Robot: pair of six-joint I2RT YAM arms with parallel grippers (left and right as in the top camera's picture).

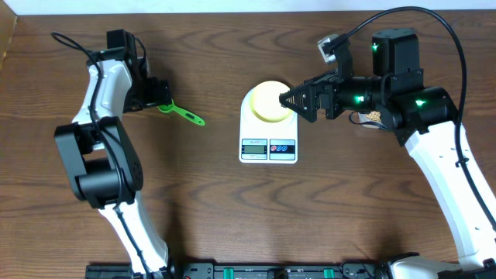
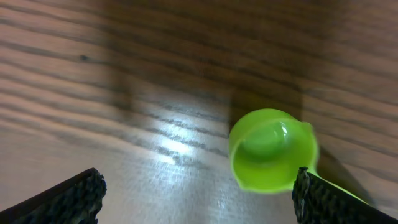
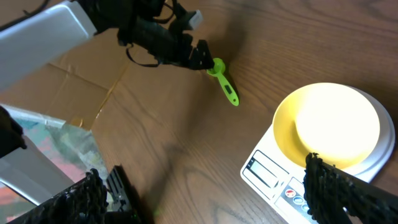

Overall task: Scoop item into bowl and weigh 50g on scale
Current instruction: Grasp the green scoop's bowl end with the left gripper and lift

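Under the released left pincer (image 2: pixel 198 180), its wrist view shows the green scoop (image 2: pixel 272 149) lying empty.

Left arm (image 1: pixel 97 155) folds sharply at the elbow; left gripper (image 1: pixel 161 99) points right, jaws spread wide. Right arm (image 1: pixel 446 163) reaches inward; right gripper (image 1: pixel 285 99) points left, jaws apart.

Robotics lab or test bench, likely. White-and-black left arm (image 1: pixel 97 147) and right arm (image 1: pixel 446 167) flank wood-grain table (image 1: pixel 232 217). Black equipment rail (image 1: pixel 256 272) along table's near edge. Flattened cardboard (image 3: pixel 68 81) on floor beside table.
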